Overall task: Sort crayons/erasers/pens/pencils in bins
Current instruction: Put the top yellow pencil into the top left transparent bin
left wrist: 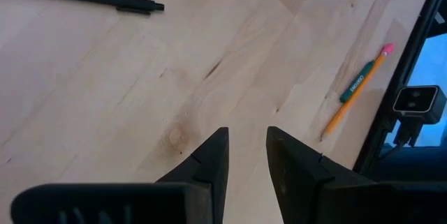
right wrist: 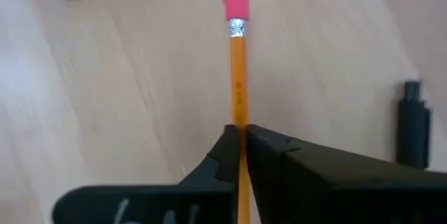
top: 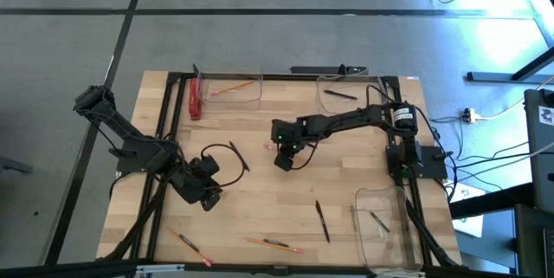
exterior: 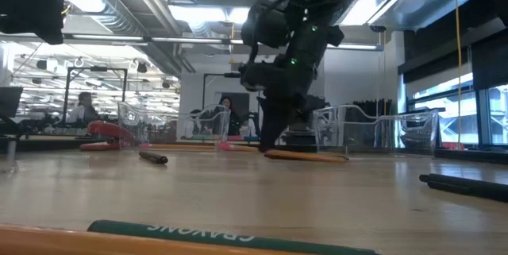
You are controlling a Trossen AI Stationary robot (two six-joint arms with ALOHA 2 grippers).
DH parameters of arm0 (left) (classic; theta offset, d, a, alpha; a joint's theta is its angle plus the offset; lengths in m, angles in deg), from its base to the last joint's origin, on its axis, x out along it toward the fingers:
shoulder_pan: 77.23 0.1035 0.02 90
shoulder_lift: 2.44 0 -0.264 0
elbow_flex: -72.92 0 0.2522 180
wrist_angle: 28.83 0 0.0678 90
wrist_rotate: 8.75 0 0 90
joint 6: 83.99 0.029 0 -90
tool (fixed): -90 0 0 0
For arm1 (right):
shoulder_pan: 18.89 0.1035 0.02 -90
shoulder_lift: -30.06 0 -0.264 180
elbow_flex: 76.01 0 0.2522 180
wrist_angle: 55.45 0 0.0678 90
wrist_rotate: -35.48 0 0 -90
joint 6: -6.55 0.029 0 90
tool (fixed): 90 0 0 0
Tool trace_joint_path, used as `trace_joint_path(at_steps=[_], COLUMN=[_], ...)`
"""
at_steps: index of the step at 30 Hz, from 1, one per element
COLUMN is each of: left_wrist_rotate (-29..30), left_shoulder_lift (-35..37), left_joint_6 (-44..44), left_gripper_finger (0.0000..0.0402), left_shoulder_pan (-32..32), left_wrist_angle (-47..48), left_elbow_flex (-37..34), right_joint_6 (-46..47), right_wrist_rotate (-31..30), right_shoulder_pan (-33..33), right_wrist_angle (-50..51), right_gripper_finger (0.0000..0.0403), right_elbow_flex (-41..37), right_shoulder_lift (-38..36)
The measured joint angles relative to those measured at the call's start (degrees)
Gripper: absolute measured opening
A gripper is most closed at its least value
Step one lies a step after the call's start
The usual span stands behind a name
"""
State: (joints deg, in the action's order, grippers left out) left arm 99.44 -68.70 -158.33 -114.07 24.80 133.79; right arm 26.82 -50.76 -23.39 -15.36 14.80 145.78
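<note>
Right gripper (right wrist: 241, 140) at table (top: 260, 217) centre, fingers clamped on pencil (right wrist: 237, 63) lying flat on wood. Grasp step; next, probably lift and carry to far-left corner bin (top: 232, 90) holding another pencil. Left gripper (left wrist: 244, 158) slightly parted, empty, near left edge.

Grey floor (top: 260, 35) surrounds the wooden table (top: 260, 200). Ceiling strip lights (exterior: 194, 13) overhead; windows (exterior: 444, 112) at right.

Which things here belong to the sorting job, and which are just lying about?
Job: bins, pens, pencils, one of them clamped in the right tool; left tool open over bare wood.
Lying about: floor cables, frame camera, red bar (role unclear).
</note>
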Motion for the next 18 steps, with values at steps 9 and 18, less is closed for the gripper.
trace_joint_path(at_steps=[9, 18], left_wrist_rotate=[0.0, 1.5], left_shoulder_lift=[0.0, 0.0], left_joint_6=[0.1, 0.1], left_gripper_finger=[0.0090, 0.0090], left_shoulder_pan=[0.0, 0.0], left_wrist_angle=[0.0, 0.1], left_elbow_flex=[0.0, 0.0], right_joint_6=[-0.6, -1.1], right_wrist_rotate=[-0.5, -0.6], right_shoulder_pan=[-0.1, -0.8], right_wrist_angle=[0.2, 4.3], right_gripper_finger=[0.0002, 0.0009], right_elbow_flex=[3.6, 4.4], right_shoulder_lift=[0.0, -0.3])
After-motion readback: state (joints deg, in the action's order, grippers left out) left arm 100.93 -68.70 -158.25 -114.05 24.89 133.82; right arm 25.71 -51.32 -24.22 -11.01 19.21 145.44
